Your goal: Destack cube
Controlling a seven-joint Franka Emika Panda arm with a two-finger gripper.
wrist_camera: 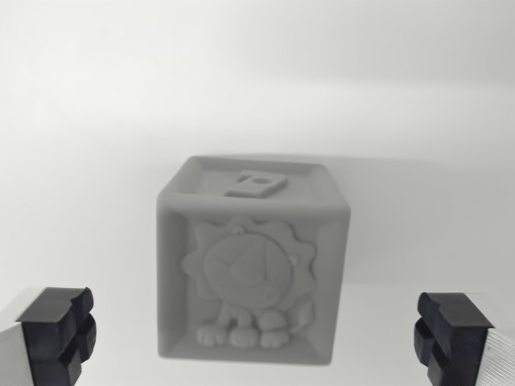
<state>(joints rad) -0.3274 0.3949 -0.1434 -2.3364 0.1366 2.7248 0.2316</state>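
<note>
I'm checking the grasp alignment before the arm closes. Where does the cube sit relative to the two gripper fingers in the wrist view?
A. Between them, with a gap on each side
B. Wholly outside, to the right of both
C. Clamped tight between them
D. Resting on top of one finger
A: the cube, with its lion relief facing the camera, sits centred between the fingers, clear space on both sides, so the gripper is open.
</note>
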